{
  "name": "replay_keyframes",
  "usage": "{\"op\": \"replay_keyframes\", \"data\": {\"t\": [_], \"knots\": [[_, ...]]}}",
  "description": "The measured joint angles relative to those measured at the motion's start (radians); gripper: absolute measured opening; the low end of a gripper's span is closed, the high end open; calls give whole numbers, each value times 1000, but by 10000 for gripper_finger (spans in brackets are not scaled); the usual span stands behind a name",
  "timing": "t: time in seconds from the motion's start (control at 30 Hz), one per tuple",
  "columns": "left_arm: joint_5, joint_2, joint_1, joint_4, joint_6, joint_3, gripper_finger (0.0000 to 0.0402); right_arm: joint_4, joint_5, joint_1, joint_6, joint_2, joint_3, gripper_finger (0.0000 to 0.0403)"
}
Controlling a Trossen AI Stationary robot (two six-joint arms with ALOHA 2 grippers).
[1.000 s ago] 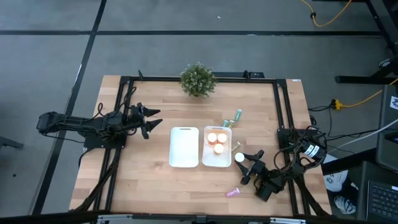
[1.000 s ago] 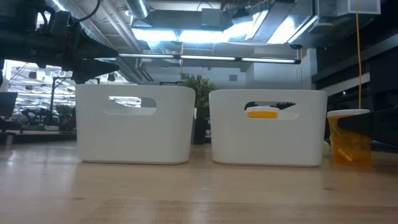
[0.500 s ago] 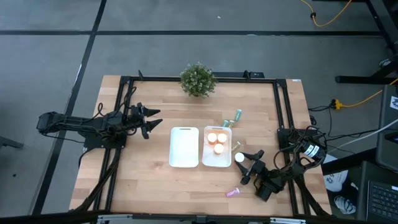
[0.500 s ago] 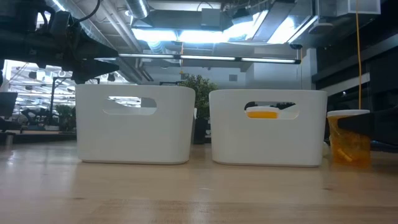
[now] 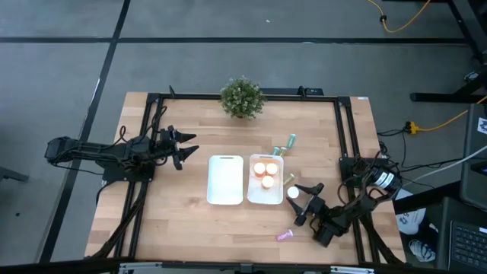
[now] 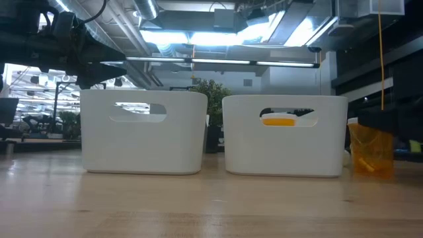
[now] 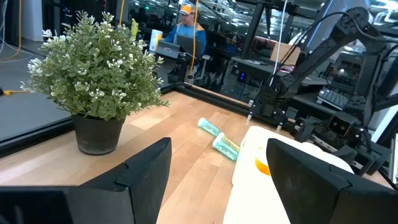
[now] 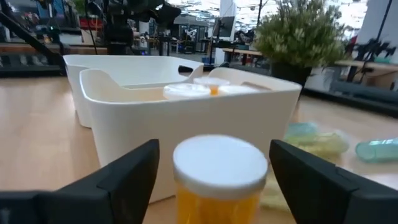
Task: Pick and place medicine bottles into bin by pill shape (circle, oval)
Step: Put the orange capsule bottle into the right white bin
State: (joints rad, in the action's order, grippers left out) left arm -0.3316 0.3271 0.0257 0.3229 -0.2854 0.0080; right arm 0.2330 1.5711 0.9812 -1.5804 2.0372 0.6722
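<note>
Orange bottle with white cap stands upright on the table just beside the right bin, between the spread fingers of the right gripper; fingers wide apart, nothing clamped. That bin holds three more orange bottles. Left bin alongside. Two teal-green bottles lie behind the right bin, near the potted plant. Pink bottle lies near the front edge. Left gripper hovers left of the bins, open and empty.
</note>
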Motion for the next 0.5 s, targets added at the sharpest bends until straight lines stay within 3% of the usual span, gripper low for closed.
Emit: {"op": "replay_keyframes", "data": {"t": [0.5], "knots": [[0, 0, 0, 0, 0, 0, 255, 1, -7, 1, 19, -19, 2, 356]]}}
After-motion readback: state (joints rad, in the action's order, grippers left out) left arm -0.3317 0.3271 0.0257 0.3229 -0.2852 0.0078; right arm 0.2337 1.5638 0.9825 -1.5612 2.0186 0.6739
